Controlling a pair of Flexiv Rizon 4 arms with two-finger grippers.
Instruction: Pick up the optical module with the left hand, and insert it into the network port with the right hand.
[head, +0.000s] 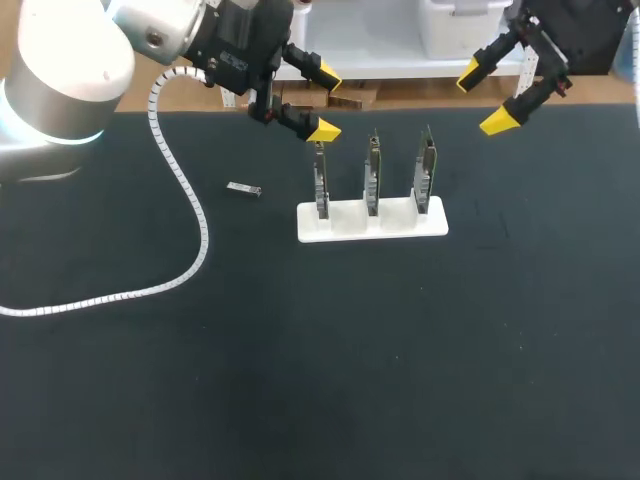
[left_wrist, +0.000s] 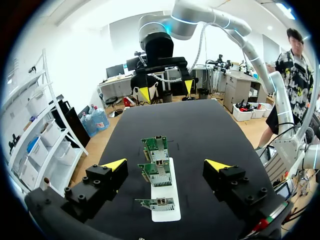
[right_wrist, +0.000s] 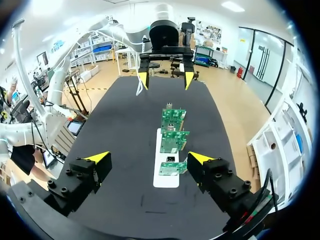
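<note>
The optical module (head: 244, 189), a small silver bar, lies flat on the black table (head: 330, 360), left of a white holder (head: 400, 226). The holder carries three upright green circuit boards (head: 372, 175) with network ports. My left gripper (head: 324, 102) hangs open and empty above the leftmost board, to the right of and behind the module. My right gripper (head: 484, 96) is open and empty, up behind the holder's right end. Each wrist view looks along the row of boards (left_wrist: 159, 175) (right_wrist: 172, 141) between its own open gripper (left_wrist: 166, 165) (right_wrist: 149, 158). The module shows in neither wrist view.
A white coiled cable (head: 185, 195) from the left arm trails over the table's left side, passing close to the left of the module. The table's far edge runs just behind the holder.
</note>
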